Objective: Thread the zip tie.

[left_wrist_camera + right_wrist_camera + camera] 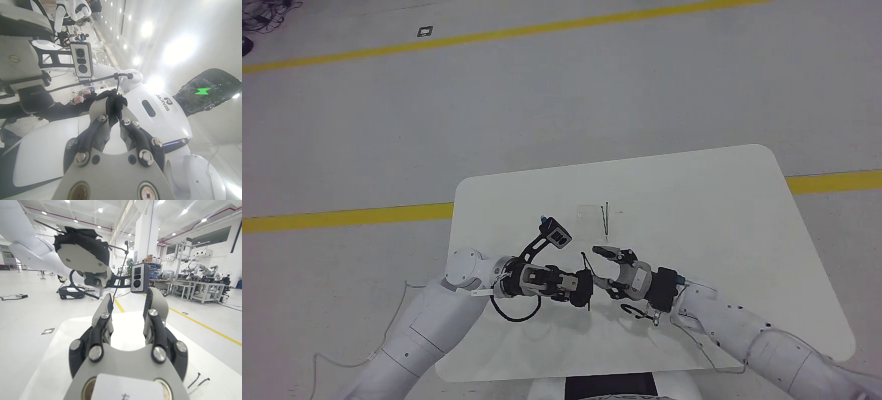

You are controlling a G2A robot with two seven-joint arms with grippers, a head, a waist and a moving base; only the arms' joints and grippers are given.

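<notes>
While the left gripper (pixel 114 100) is clamped on the zip tie (pixel 130 75) above the table (pixel 722 200), the right gripper (pixel 130 298) is spread, tail just beside one finger. Suggest: pinch near the tip, feed square into the head.

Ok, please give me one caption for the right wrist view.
Open right gripper faces the left gripper, shut on a black zip tie, above the white table.
</notes>
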